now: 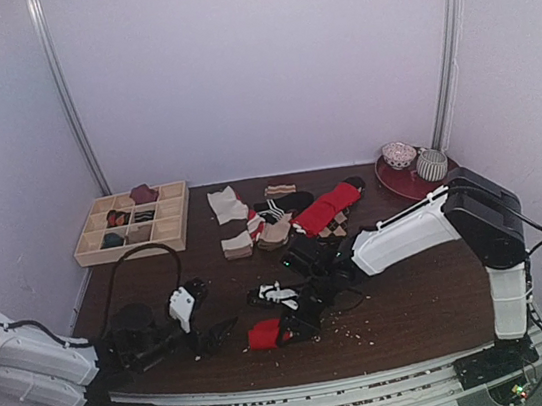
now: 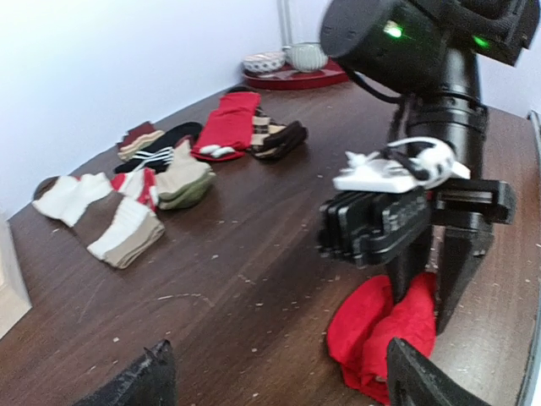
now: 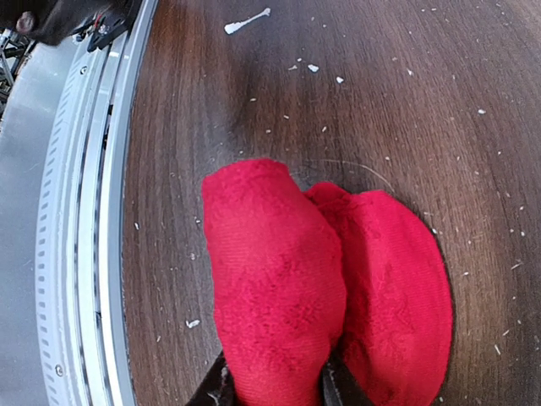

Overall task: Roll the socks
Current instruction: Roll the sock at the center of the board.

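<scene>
Sitting close to the table's near edge, bare wood around, the socks form a bright red two-lobed bundle. The right gripper pinches them; the left gripper gapes, facing them.

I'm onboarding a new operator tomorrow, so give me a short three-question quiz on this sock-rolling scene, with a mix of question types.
1. True or false: the right gripper is pinching the red sock bundle near the front edge of the table.
2. Multiple choice: the left gripper is
A) open and holding nothing
B) shut on a striped sock
C) resting inside a bowl
3. Fill in: seen from the top camera, the wooden tray with compartments stands at the far ____ corner of the table.

Key: 1 true; 2 A; 3 left.
</scene>
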Robot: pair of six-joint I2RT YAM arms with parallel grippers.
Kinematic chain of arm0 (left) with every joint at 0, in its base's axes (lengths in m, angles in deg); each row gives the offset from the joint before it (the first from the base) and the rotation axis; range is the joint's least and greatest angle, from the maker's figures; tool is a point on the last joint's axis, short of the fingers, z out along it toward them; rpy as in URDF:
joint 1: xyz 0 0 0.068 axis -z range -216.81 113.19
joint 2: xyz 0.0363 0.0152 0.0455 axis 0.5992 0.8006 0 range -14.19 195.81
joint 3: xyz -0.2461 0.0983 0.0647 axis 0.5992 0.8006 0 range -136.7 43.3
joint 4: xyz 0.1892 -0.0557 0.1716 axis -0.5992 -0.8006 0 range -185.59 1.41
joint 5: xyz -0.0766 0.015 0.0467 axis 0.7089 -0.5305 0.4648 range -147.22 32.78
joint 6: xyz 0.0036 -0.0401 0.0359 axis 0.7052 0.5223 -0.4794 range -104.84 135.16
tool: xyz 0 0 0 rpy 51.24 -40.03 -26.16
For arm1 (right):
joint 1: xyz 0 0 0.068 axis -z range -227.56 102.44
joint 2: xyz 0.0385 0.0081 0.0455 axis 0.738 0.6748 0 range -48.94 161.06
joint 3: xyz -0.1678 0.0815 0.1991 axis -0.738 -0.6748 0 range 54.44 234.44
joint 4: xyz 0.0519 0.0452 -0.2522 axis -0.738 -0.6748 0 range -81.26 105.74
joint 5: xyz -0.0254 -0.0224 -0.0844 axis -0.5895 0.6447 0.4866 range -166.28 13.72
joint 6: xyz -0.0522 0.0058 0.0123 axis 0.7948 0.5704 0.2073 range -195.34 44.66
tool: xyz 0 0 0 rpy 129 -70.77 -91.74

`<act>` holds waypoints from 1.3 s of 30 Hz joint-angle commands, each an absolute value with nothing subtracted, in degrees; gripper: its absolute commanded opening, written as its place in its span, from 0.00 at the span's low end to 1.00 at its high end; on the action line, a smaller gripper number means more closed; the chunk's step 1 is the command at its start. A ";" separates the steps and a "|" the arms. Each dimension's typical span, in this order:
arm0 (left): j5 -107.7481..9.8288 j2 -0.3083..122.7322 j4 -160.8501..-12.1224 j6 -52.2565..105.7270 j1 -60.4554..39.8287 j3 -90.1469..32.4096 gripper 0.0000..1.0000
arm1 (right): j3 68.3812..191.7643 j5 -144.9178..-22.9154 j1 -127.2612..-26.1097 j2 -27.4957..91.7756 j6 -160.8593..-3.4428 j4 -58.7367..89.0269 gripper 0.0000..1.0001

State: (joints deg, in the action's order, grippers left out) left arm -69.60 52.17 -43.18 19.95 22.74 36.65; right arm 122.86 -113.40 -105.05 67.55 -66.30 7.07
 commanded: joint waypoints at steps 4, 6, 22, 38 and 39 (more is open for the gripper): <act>-49.33 58.92 -41.64 17.31 21.63 32.50 0.89 | 117.86 -104.93 -104.77 75.03 -67.33 -4.98 0.27; -47.97 61.00 -42.74 17.16 21.57 30.38 0.93 | 117.73 -104.92 -104.70 75.16 -67.33 -4.83 0.27; -35.62 74.09 -46.11 22.26 17.64 24.48 0.98 | 117.76 -104.15 -104.21 74.72 -67.07 -3.89 0.26; -34.52 80.46 -40.52 29.67 14.35 25.22 0.94 | 116.75 -103.79 -104.07 74.62 -67.54 -2.55 0.26; -34.11 81.31 -39.91 30.03 14.27 25.12 0.93 | 116.81 -103.73 -104.02 74.63 -67.58 -2.54 0.26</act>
